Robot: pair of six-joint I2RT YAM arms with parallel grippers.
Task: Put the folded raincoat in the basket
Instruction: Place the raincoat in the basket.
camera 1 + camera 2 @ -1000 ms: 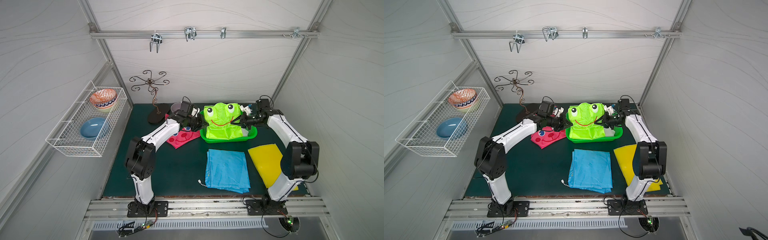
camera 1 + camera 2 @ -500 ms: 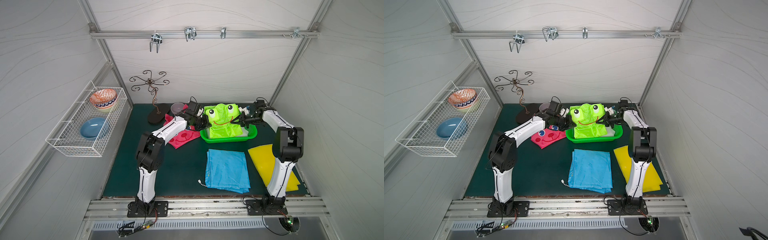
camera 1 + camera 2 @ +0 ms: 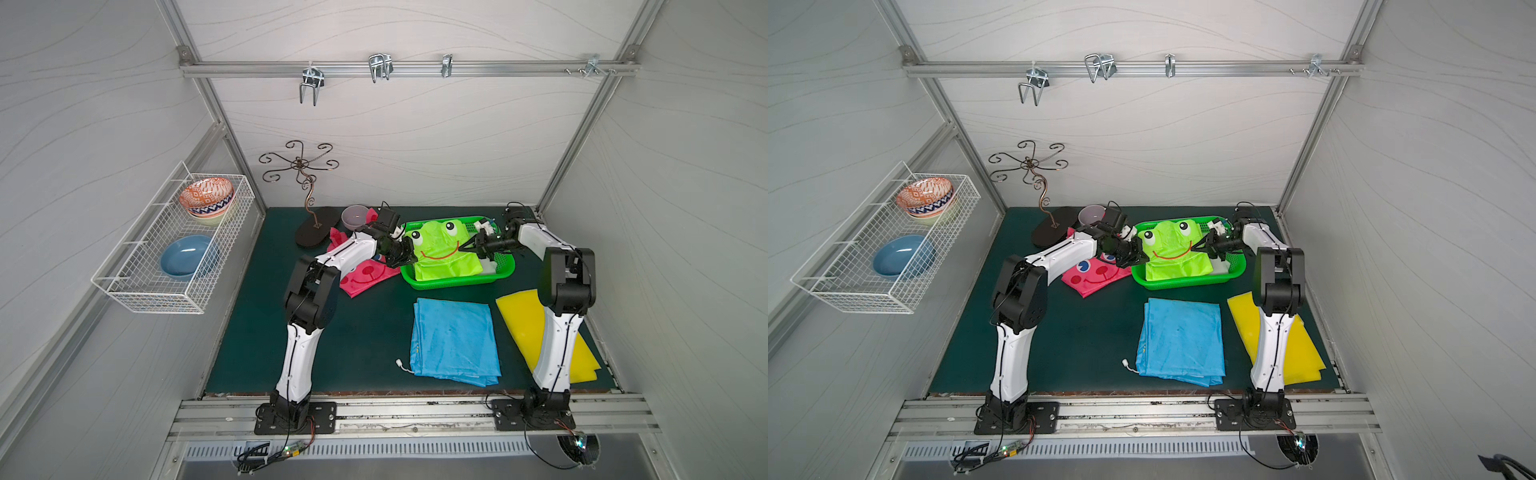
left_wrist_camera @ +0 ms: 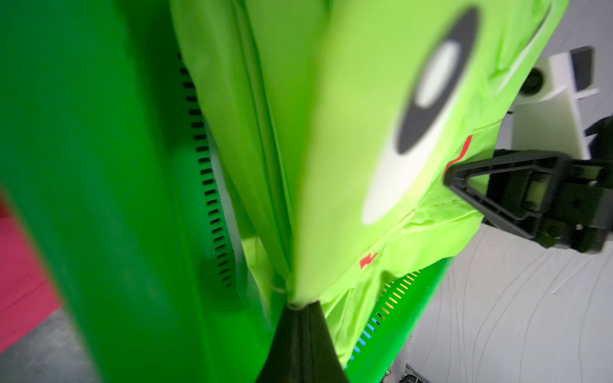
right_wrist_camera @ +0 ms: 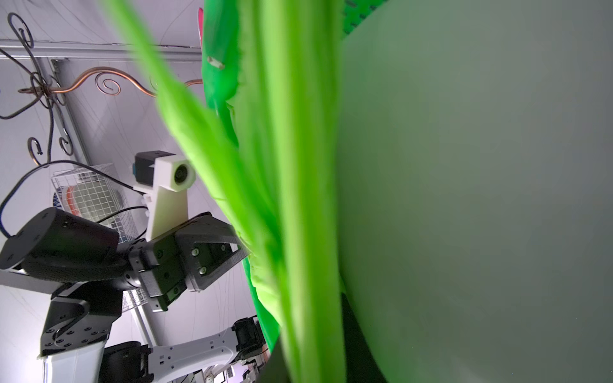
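Note:
The folded raincoat [image 3: 440, 249] [image 3: 1173, 249], lime green with a frog face, lies face up in the bright green basket [image 3: 453, 283] [image 3: 1183, 284], stretched between my two grippers. My left gripper [image 3: 410, 254] [image 3: 1144, 257] is shut on its left edge; the left wrist view shows the cloth [image 4: 331, 132] pinched at the tips [image 4: 300, 306] beside the basket wall [image 4: 99, 165]. My right gripper [image 3: 467, 246] [image 3: 1202, 246] is at the raincoat's right edge. In the right wrist view its jaws [image 5: 311, 348] stand slightly apart, with the cloth [image 5: 298, 165] still running between them.
A white object [image 3: 491, 268] sits in the basket's right end. A pink raincoat [image 3: 365, 276] lies left of the basket, with a blue one [image 3: 453, 340] and a yellow one [image 3: 523, 324] in front. A metal stand [image 3: 309, 208] and grey cup [image 3: 355, 216] are at the back left. A wire rack [image 3: 174, 249] hangs on the left wall.
Both arms have carried the raincoat back and down into the basket. The right jaws have parted a little; the left gripper stays shut on the cloth.

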